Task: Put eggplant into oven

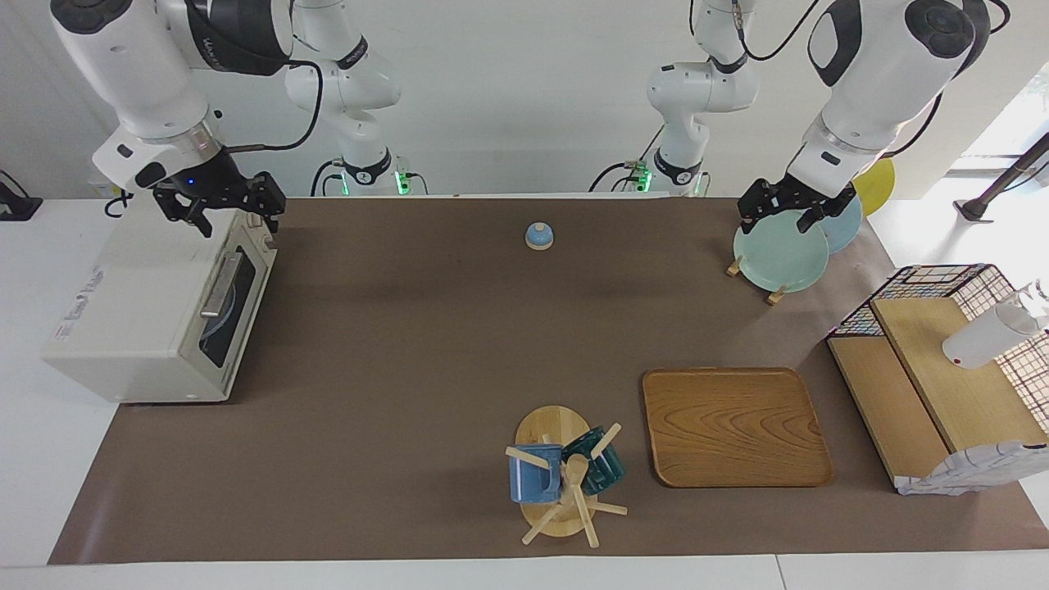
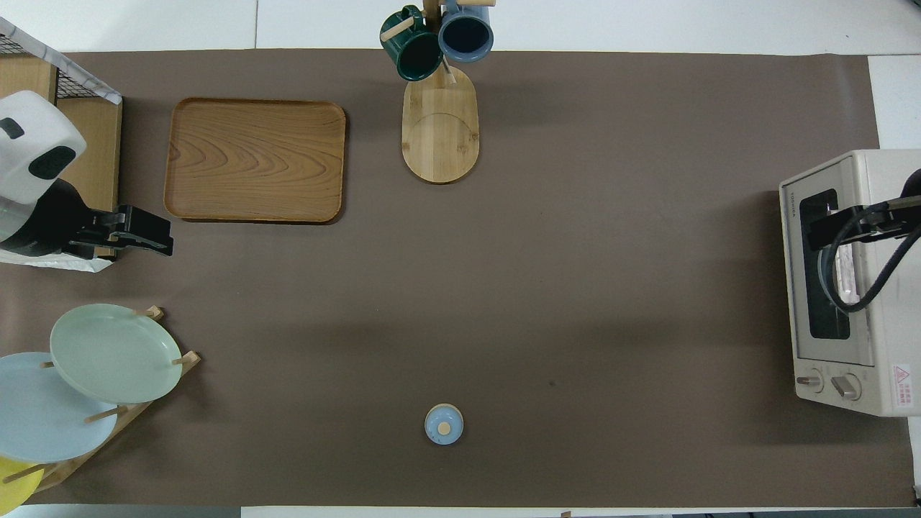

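The cream-white oven (image 1: 139,311) (image 2: 888,338) stands at the right arm's end of the table with its dark glass door shut. The eggplant is hidden from both views. My right gripper (image 1: 221,211) (image 2: 817,234) hangs open just above the oven's top edge, over the door side, with nothing between its fingers. My left gripper (image 1: 777,215) (image 2: 155,241) waits open and empty beside the plate rack at the left arm's end.
A plate rack (image 1: 778,258) with pale plates is close to the robots. The wooden tray (image 1: 735,426), a mug tree (image 1: 565,475) with two mugs and a wire-sided wooden shelf (image 1: 942,377) lie farther out. A small blue bell (image 1: 538,236) sits mid-table near the robots.
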Tool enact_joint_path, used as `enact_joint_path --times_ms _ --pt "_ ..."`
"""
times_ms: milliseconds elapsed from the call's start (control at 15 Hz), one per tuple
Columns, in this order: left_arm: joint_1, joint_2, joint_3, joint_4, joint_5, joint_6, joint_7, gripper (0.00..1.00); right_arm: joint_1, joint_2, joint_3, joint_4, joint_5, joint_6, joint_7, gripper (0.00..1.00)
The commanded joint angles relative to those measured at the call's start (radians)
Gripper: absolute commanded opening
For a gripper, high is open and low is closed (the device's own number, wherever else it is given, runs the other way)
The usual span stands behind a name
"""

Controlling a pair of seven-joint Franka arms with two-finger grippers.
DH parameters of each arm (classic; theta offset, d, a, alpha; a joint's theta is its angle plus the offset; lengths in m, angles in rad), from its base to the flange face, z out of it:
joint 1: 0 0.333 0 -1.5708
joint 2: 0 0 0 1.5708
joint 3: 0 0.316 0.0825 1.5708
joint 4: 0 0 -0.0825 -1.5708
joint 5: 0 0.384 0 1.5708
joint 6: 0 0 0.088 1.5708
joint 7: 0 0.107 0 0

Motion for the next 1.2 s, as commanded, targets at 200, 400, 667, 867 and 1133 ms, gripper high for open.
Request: enact_joint_path --times_ms 200,400,667,867,1133 --pt "0.013 -0.022 -0.007 -0.015 0.013 -0.001 0.011 1.00 -0.010 -0.035 -0.002 -0.036 0.023 0.013 0.018 1.00" --pt "0.013 -0.022 -0.007 -0.015 0.013 -0.001 0.011 1.00 -0.007 -0.025 -0.002 -0.030 0.029 0.007 0.018 1.00" --pt "0.013 -0.022 -0.007 -0.015 0.013 -0.001 0.011 1.00 -0.007 -0.021 -0.002 -0.024 0.040 -0.001 0.019 1.00" --pt "0.013 -0.022 -0.008 -0.015 0.013 -0.001 0.011 1.00 -0.009 -0.021 -0.002 -0.026 0.041 -0.022 0.019 1.00" --pt "0.013 -0.022 -0.008 -0.015 0.013 -0.001 0.011 1.00 -0.007 -0.021 -0.003 -0.024 0.041 -0.018 0.019 1.00"
